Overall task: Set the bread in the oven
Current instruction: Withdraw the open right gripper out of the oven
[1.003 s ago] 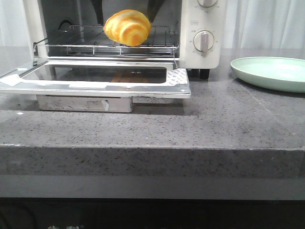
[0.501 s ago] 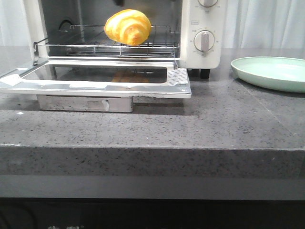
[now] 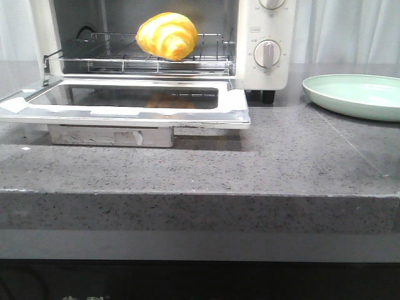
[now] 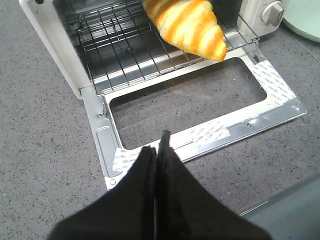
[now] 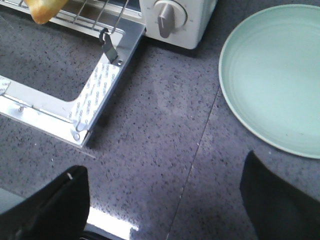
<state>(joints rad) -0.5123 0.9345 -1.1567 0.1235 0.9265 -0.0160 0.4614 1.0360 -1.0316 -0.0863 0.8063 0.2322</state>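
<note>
The bread is glossy golden-yellow, banded with orange-brown and pale stripes. The oven is white with silver-white knobs and a bright metal rack. At about three o'clock from it sits a pale green plate. The counter is dark grey (finely speckled).

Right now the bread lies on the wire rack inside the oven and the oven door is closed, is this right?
Not quite. The bread does lie on the wire rack inside the oven, but the oven door is open, folded down flat in front. The front view shows it.
</note>
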